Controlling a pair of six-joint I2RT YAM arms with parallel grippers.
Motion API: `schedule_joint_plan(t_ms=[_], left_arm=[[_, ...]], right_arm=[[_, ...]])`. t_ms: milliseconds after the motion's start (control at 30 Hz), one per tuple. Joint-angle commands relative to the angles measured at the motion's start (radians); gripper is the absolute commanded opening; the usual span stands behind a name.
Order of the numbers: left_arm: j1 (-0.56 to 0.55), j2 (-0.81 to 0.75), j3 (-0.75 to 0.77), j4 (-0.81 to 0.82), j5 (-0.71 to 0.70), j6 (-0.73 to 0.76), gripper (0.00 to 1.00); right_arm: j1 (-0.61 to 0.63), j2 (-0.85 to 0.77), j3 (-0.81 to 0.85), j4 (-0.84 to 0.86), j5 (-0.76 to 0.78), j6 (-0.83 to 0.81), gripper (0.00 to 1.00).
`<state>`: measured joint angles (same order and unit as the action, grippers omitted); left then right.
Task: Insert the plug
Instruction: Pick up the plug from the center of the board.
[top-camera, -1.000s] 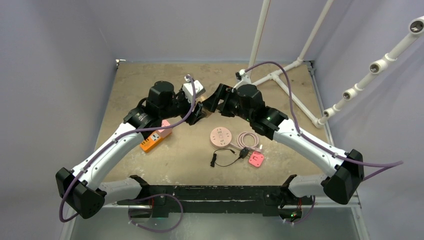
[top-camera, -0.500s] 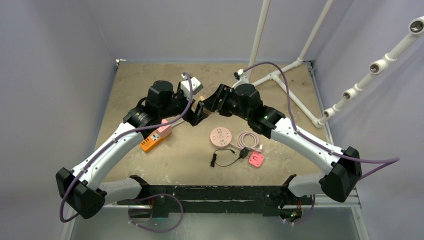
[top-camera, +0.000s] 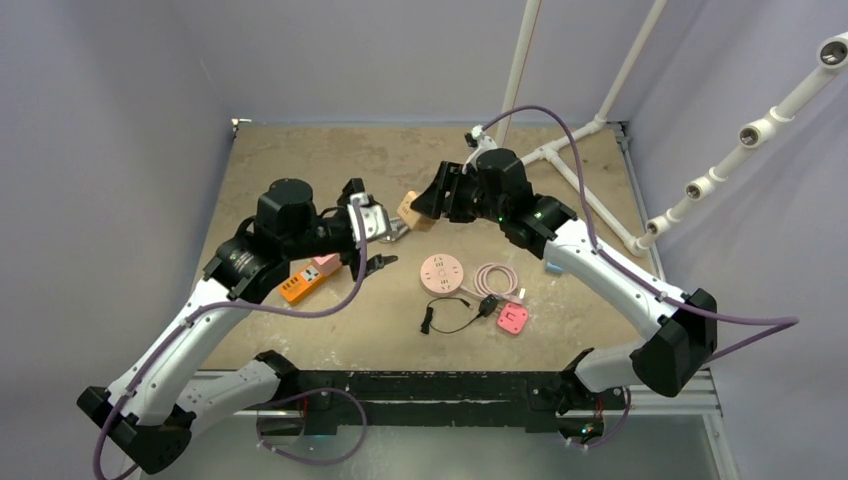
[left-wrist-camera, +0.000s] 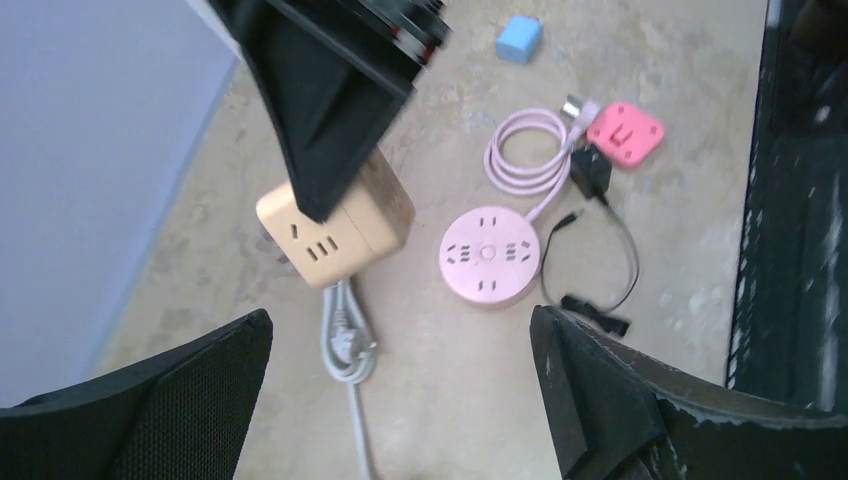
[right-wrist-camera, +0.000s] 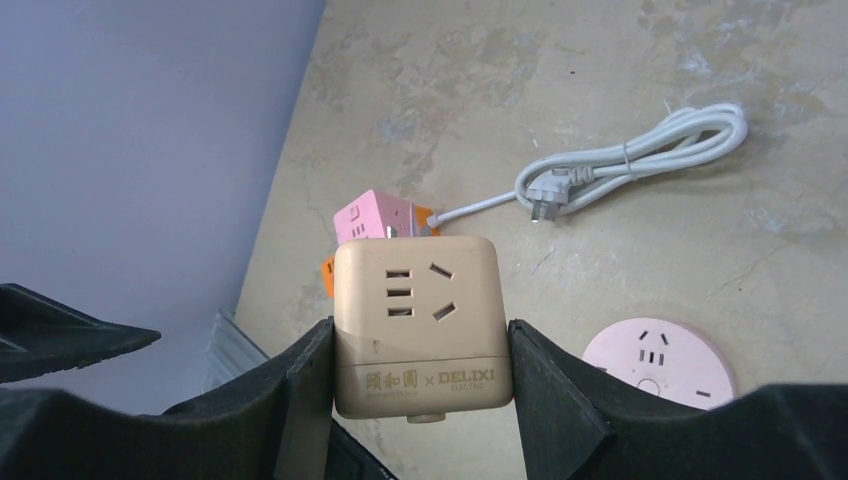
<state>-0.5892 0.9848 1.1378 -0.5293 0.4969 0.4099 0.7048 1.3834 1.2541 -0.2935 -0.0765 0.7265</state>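
Note:
My right gripper (right-wrist-camera: 417, 338) is shut on a tan cube socket (right-wrist-camera: 417, 325), holding it above the table with its slotted face towards the wrist camera. The cube (top-camera: 413, 210) hangs at mid-table, and the left wrist view shows it (left-wrist-camera: 335, 225) under a black right finger. A white three-pin plug (right-wrist-camera: 545, 205) on a looped white cable lies flat on the table just beyond the cube; it is also visible below the cube (left-wrist-camera: 348, 345). My left gripper (left-wrist-camera: 400, 330) is open and empty, hovering over that plug, left of the cube (top-camera: 368, 232).
A pink round socket (top-camera: 440, 272), a coiled pink cable (top-camera: 495, 278), a pink square adapter (top-camera: 513, 319) and a black lead (top-camera: 445, 318) lie near the middle front. An orange power strip with a pink cube (top-camera: 312, 278) sits on the left. A white pipe frame (top-camera: 560, 150) stands at back right.
My left gripper has opened and drawn back left and nearer, away from the tan cube. The right gripper has closed on the cube and keeps it, shifted slightly back.

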Motion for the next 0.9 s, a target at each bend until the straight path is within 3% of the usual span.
schedule_joint_plan(t_ms=[0,133,400,667,867], left_arm=[[-0.001,-0.066,-0.035,-0.101,0.046,0.394,0.99],[-0.001,-0.097,-0.124,0.051,0.019,0.503,0.99],[-0.003,-0.048,-0.161,0.183,-0.009,0.687,0.99],[-0.005,-0.026,-0.169,0.188,0.037,0.715,0.99],[-0.011,-0.015,-0.174,0.050,0.082,0.840,0.99]], right_arm=[[-0.009,-0.004,0.100,-0.016,-0.130,-0.132,0.05],[-0.007,0.011,0.113,-0.009,-0.172,-0.181,0.05],[-0.002,0.007,0.093,0.015,-0.244,-0.208,0.05],[0.035,0.054,0.109,0.013,-0.297,-0.248,0.05],[0.050,0.071,0.127,0.014,-0.311,-0.258,0.05]])
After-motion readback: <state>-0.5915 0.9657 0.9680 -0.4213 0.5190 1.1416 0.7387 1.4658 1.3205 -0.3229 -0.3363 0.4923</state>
